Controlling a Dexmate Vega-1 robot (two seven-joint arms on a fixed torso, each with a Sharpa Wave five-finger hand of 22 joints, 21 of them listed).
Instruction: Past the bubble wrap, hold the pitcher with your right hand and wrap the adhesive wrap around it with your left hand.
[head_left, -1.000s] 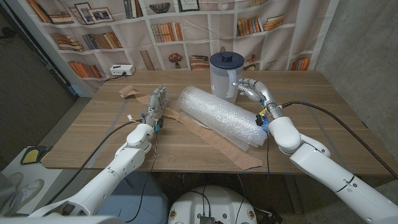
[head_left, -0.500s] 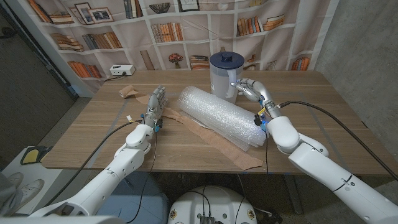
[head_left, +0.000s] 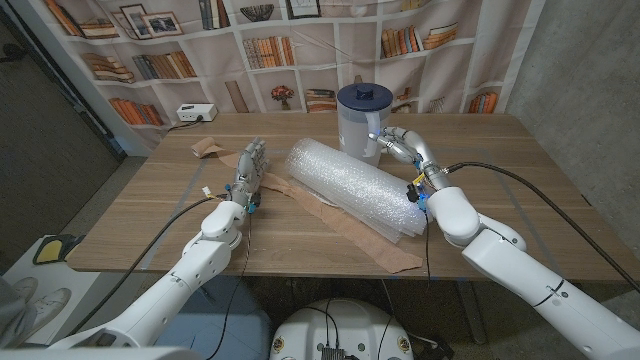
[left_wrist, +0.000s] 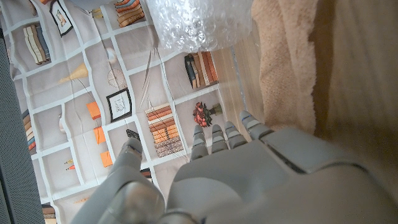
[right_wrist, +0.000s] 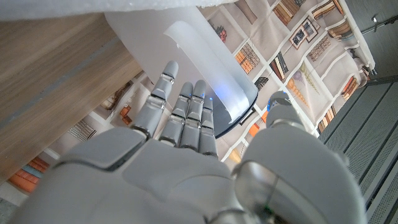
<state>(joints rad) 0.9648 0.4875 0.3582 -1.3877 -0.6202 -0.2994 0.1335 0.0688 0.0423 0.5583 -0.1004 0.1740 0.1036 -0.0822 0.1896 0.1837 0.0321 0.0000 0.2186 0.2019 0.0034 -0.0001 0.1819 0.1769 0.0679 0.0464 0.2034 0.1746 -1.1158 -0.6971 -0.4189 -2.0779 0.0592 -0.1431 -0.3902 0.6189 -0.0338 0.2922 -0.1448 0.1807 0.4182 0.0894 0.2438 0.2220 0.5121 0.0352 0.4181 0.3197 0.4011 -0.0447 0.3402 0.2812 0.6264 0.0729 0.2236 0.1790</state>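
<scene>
Two arms reach over the wooden table (head_left: 520, 190) in the head view. The right hand (head_left: 398, 145) is up against the right side of the pitcher (head_left: 360, 122), a pale translucent jug with a dark blue lid that stands upright at the far middle of the table, just behind the far end of the bubble wrap (head_left: 355, 185). Its fingers extend toward the jug's handle side; whether they touch it I cannot tell from this angle. The bubble wrap lies as a thick roll slanting from near the pitcher down toward the robot's right forearm, on top of a long strip of tan adhesive wrap (head_left: 365, 240) that runs diagonally across the table. The left hand (head_left: 250, 170) stands on its edge to the left of the roll, fingers straight and together, holding nothing, over the strip's far-left part. The strip's rolled-up end (head_left: 208, 147) sits farther left, and a white box (head_left: 195, 112) rests at the far left edge before the bookshelf backdrop (head_left: 150, 60).

From the left wrist view, the left hand (left_wrist: 249, 168) shows its fingers extended and empty, with the tan adhesive wrap (left_wrist: 286, 56) alongside and the bubble wrap (left_wrist: 202, 25) beyond the fingertips.

From the right wrist view, the right hand (right_wrist: 186, 155) has its fingers partly curled, fingertips close against the pitcher (right_wrist: 186, 56), its dark lid rim just past them; nothing is gripped.
</scene>
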